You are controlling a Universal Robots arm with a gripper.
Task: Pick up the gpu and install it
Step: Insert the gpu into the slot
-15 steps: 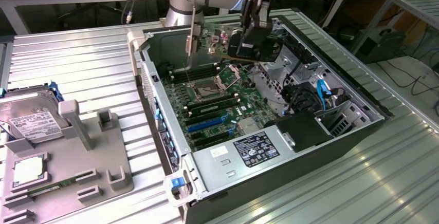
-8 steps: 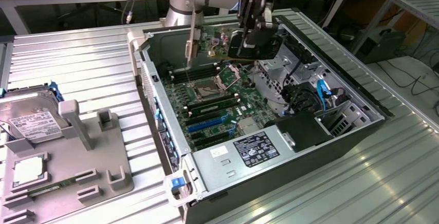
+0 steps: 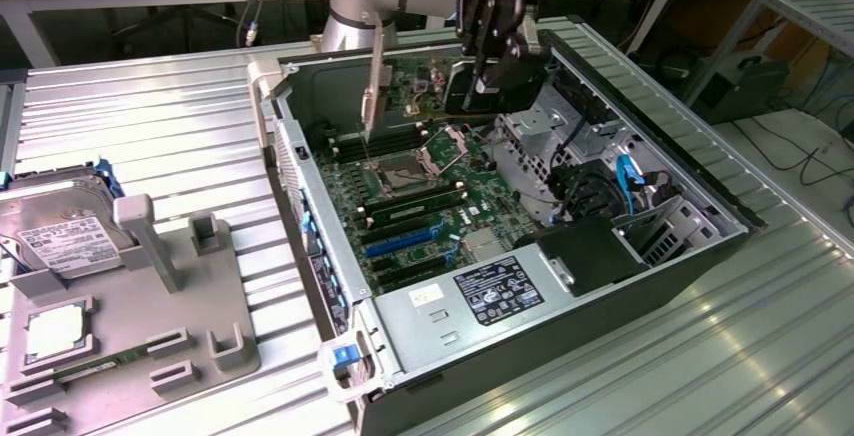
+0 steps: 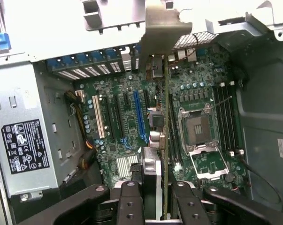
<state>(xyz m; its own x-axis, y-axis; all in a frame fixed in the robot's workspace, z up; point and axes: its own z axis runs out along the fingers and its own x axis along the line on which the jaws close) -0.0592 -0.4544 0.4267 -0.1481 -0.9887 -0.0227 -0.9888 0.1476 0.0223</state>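
Note:
The gpu [image 3: 470, 96], a thin card with a black cooler block and a silver end bracket [image 3: 375, 91], hangs over the open computer case [image 3: 694, 191], above the far end of the motherboard [image 3: 441, 191]. My gripper [image 3: 497, 64] is shut on its upper edge. In the wrist view the gpu [image 4: 165, 136] is seen edge-on between my fingers [image 4: 132, 201], with its bracket [image 4: 162, 23] towards the case's rear wall. It hovers between the blue expansion slot [image 4: 140, 117] and the CPU socket [image 4: 197, 131], clear of the board.
A power supply [image 3: 497, 288] fills the case's near end, and cables and drive bays [image 3: 627, 186] line the exterior view's right side. On the exterior view's left, a grey fixture [image 3: 147, 306] holds a hard drive [image 3: 60, 236] and a memory stick [image 3: 83, 366].

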